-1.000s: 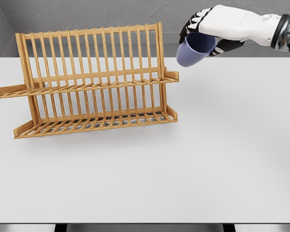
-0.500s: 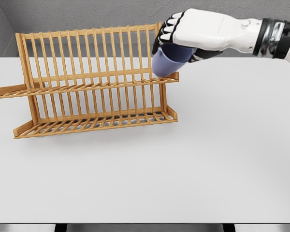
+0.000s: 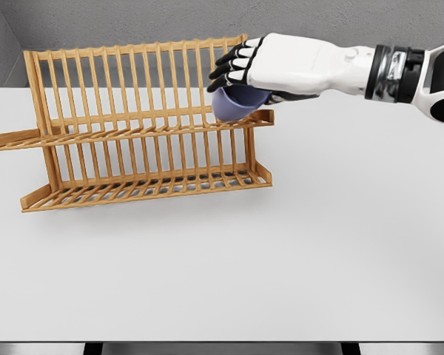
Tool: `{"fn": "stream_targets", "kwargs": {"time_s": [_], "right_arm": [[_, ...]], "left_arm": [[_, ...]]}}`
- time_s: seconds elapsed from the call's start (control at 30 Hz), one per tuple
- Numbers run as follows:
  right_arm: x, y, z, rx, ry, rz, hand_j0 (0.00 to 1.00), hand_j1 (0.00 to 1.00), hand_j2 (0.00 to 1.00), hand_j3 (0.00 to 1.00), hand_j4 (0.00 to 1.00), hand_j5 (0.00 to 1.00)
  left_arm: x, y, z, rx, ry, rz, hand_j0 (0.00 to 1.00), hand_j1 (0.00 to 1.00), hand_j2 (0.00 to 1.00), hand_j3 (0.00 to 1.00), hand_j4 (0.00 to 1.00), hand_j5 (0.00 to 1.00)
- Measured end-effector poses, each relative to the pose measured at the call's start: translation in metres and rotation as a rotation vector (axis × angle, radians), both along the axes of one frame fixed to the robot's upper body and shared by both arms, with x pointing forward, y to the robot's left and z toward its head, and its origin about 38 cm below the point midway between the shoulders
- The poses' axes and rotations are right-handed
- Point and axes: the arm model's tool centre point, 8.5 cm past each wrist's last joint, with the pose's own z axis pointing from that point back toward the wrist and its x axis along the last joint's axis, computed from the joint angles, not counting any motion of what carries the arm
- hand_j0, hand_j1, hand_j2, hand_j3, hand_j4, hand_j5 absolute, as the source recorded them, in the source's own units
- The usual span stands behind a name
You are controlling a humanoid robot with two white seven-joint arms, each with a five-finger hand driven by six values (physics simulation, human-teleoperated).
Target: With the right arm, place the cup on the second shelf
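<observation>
One right hand [image 3: 270, 65] gripping cup [image 3: 235, 103] over rack [image 3: 133, 126] upper shelf.

- A wooden dish rack [image 3: 140, 126] is standing on the left half of a white surface [image 3: 340, 244], its tall row of upright slats forming a barrier across the back.
- The gaps between the slats are looking too narrow for a hand to pass.
- The upper shelf [image 3: 126, 132] is lying open from the front and from above.
- The right robot hand [image 3: 240, 70] is occupying the right end of that shelf, holding a blue cup [image 3: 237, 102] against the slats there.
- The lower shelf [image 3: 144, 185] is sitting beneath, reachable from the front.
- The surface in front of and to the right of the rack is lying open.
</observation>
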Motion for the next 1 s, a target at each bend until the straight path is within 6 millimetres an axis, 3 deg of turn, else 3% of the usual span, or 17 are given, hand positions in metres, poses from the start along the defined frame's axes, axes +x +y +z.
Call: {"fn": "stream_targets", "kwargs": {"time_s": [0.87,0.93,1.0], "right_arm": [[-0.001,-0.003,0.001,-0.026,0.003,0.001,1.0,1.0,1.0,1.0,1.0,1.0],[0.001,-0.008,0.002,-0.03,0.001,-0.013,1.0,1.0,1.0,1.0,1.0,1.0],[0.004,-0.025,0.01,-0.014,-0.019,-0.06,1.0,1.0,1.0,1.0,1.0,1.0]], "left_arm": [[0.0,0.0,0.0,0.0,0.0,0.0,1.0,1.0,1.0,1.0,1.0,1.0],[0.0,0.0,0.0,0.0,0.0,0.0,1.0,1.0,1.0,1.0,1.0,1.0],[0.0,0.0,0.0,0.0,0.0,0.0,1.0,1.0,1.0,1.0,1.0,1.0]]}}
